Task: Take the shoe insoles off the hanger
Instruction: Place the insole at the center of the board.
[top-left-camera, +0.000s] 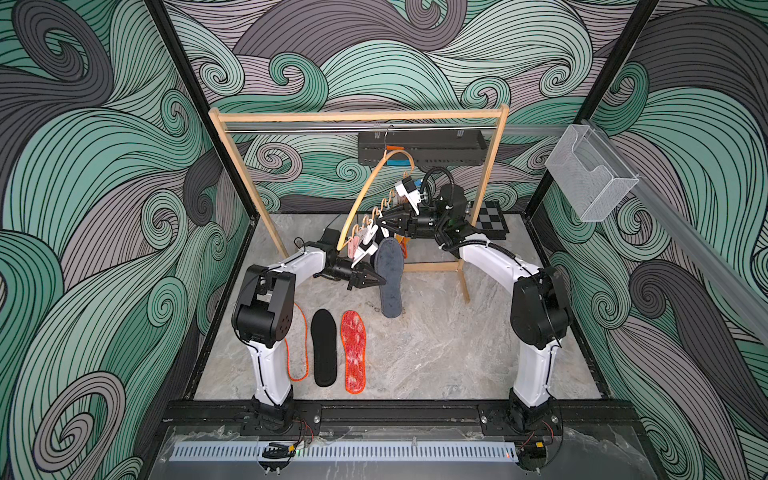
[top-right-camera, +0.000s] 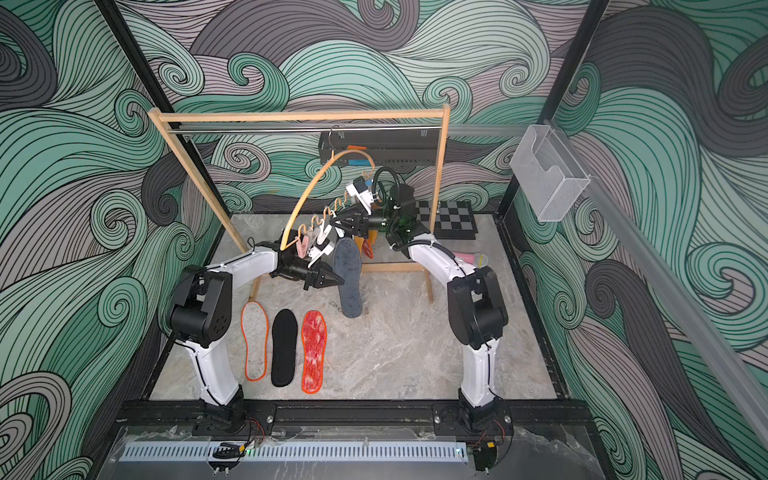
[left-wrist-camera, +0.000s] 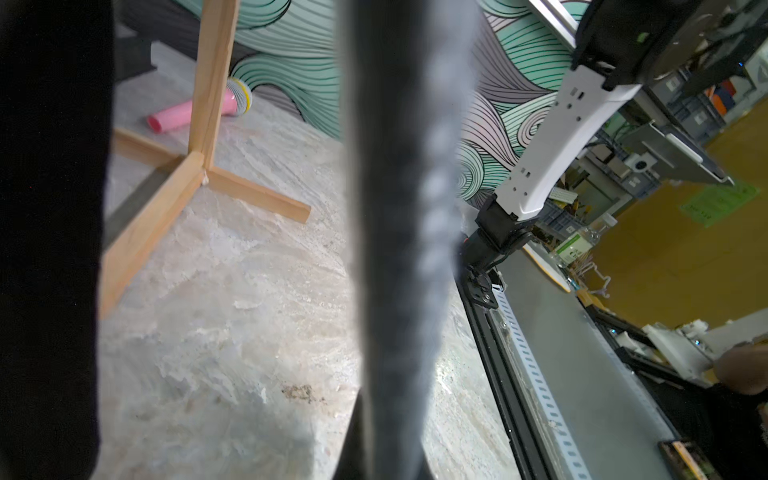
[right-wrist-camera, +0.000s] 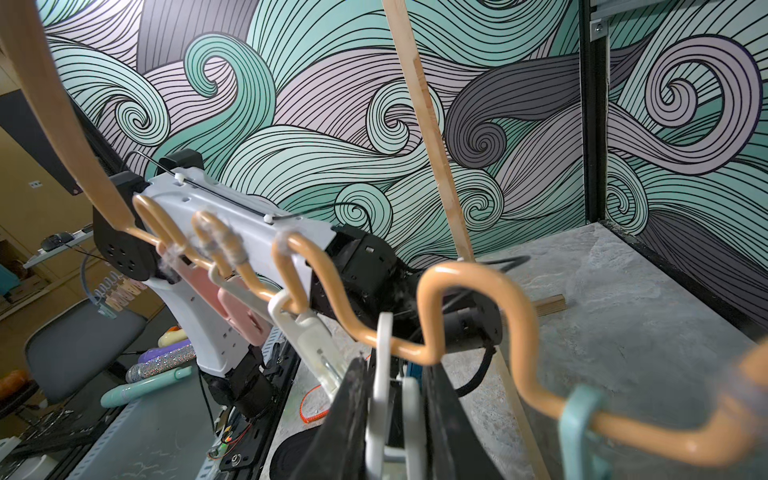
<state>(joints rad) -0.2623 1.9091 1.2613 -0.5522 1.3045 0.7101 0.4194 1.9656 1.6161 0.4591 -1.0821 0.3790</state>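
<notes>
hanger (top-right-camera: 309, 189): hung from the rack frame (top-right-camera: 299, 117) at 12 o'clock, swung askew
dark grey insole (top-right-camera: 348, 278): stood steeply tilted near centre, pinched from 9 o'clock by the closed left gripper (top-right-camera: 337, 281)
right gripper (top-right-camera: 337, 217): was closed at the hanger's wavy bar
7 o'clock: pale orange-edged insole (top-right-camera: 254, 341), black insole (top-right-camera: 284, 347) and red-white mottled insole (top-right-camera: 313, 351) lay flat, side by side

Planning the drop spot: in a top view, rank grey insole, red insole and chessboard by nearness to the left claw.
From the left claw:
1. Grey insole, gripped in it.
2. Red insole, lying flat toward the front.
3. Chessboard, far back on the right.
</notes>
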